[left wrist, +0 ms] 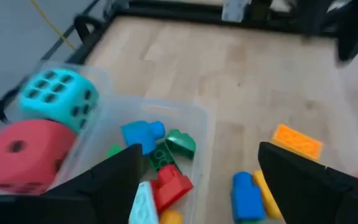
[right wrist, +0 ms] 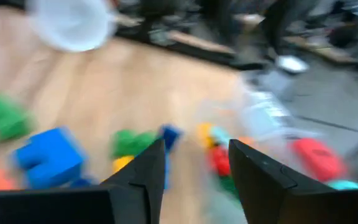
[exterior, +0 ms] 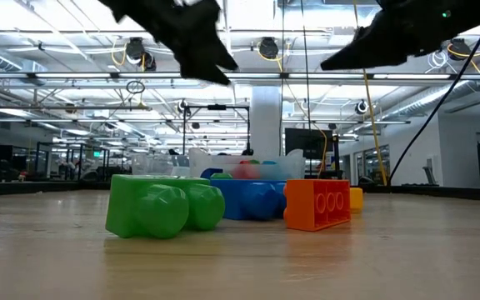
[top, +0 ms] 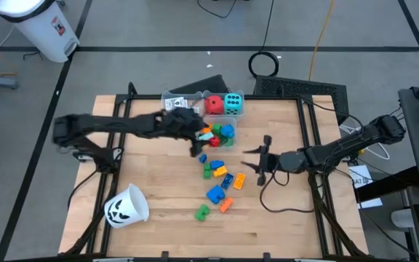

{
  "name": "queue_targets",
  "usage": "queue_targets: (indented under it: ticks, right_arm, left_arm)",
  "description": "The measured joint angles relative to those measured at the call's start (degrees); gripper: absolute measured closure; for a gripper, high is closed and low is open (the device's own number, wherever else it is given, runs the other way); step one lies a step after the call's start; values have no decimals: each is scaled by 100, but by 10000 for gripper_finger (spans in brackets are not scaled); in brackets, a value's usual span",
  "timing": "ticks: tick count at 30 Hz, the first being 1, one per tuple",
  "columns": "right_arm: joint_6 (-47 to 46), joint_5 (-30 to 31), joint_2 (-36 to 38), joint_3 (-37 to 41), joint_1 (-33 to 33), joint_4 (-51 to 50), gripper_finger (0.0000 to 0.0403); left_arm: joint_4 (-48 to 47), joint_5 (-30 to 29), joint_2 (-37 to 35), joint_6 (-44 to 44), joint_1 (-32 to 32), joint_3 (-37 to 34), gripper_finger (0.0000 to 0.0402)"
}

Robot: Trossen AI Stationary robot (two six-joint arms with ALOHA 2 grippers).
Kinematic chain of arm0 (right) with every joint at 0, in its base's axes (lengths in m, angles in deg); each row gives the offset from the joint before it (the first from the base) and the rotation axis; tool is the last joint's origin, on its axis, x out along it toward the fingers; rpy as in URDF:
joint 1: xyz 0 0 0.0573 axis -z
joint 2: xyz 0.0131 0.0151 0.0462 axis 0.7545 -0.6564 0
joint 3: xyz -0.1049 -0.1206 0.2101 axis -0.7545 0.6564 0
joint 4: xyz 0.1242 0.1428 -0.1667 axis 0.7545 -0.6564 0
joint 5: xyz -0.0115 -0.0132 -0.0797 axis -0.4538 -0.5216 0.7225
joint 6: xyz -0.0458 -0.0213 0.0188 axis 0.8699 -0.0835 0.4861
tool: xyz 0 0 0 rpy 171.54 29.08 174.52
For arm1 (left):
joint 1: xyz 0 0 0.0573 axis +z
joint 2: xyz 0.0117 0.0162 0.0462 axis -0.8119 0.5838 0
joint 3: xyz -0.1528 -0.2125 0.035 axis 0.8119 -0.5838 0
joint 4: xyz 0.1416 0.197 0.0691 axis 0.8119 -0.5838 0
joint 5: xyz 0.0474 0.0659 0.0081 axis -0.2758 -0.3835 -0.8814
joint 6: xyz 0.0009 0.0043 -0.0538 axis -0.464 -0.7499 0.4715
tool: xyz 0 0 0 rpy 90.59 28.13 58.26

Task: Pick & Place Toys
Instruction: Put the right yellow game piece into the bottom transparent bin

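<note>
We see our left claw (top: 195, 142) spread empty beside the clear bin (top: 233, 129), our right claw (top: 260, 161) also apart near the loose blocks (top: 219, 180) on the desk (top: 158, 196). They look light, rigid, slick; we'd pinch flat sides

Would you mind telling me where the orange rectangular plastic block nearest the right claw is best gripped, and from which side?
Grip the orange rectangular plastic block across its two long sides, coming straight down from above. It lies flat on the wooden table, slightly apart from the other blocks, with bare wood on the side facing the open right claw, so a finger probably fits on each side.
</note>
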Motion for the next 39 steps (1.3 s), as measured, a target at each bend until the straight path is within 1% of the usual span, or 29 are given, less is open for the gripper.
queue_targets:
  ticks: [1, 3, 6, 9, 11, 13, 16, 20, 25, 28, 33, 39]
  right_arm:
    - [-98, -282, -66, 0, 8, -21, 243]
    - [-326, -808, -269, 0, 8, -102, 226]
    - [-530, -1402, -789, 0, 103, -97, 196]
    - [-567, -2236, -1345, -9, 377, -158, 168]
    - [-573, -2855, -1658, -119, 558, -396, 155]
    - [-385, -3191, -1917, -272, 689, -718, 146]
    - [100, -3306, -2230, -430, 833, -892, 143]
    - [550, -3424, -2617, -544, 1022, -893, 150]
    - [571, -3827, -3040, -568, 1179, -773, 163]
    - [565, -3835, -3073, -573, 1168, -820, 177]
    - [218, -3725, -2944, -560, 1085, -849, 221]
    - [-452, -3721, -2744, -555, 1086, -870, 300]
  left_arm:
    - [-186, 38, -231, 17, -18, -20, 71]
    - [-265, 124, -580, 80, -84, -147, 69]
    - [-259, 165, -957, 76, -214, -414, 73]
    - [-164, 122, -1101, 76, -298, -615, 78]
    - [-164, 112, -1099, 125, -305, -716, 80]
    - [-165, 106, -1070, 235, -305, -781, 82]
    - [-192, 66, -942, 383, -305, -816, 82]
    - [-125, 58, -813, 388, -304, -821, 82]
    - [-54, 60, -730, 392, -305, -821, 82]
    - [-12, 58, -735, 403, -305, -818, 82]
    - [-15, 59, -735, 355, -305, -817, 82]
    - [-18, 58, -733, 337, -305, -819, 82]
